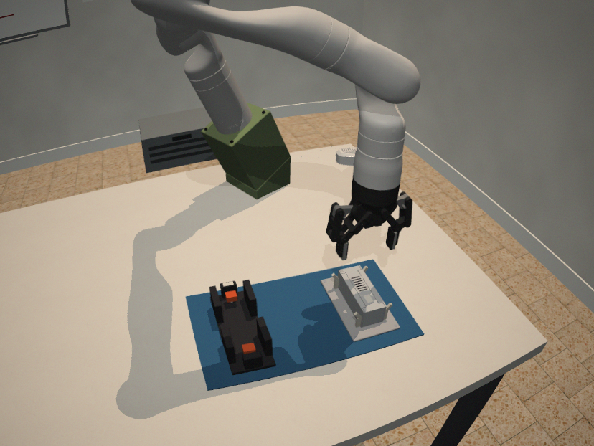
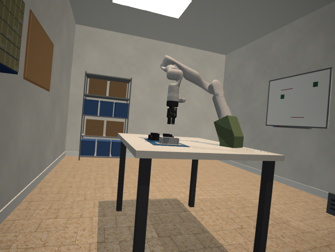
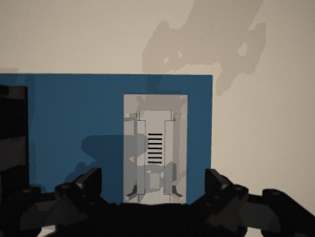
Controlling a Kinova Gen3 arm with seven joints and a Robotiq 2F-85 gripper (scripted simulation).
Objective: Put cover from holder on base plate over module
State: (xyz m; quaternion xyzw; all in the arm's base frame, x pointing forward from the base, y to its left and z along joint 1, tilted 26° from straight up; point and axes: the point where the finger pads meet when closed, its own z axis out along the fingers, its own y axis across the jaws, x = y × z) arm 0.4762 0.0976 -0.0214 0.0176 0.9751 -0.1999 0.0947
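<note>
The light grey cover has dark slots on top and sits upright in its pale holder, between short corner posts. The black base plate lies to the left in the top view, with raised black walls and two orange blocks; part of it shows at the left edge of the wrist view. I cannot tell the module apart from the black parts there. My gripper is open and empty, pointing down, well above the table and clear of the cover.
A blue mat lies under the holder and base plate, on the pale table. The green robot pedestal stands at the back in the top view. The table's right edge is beyond the holder.
</note>
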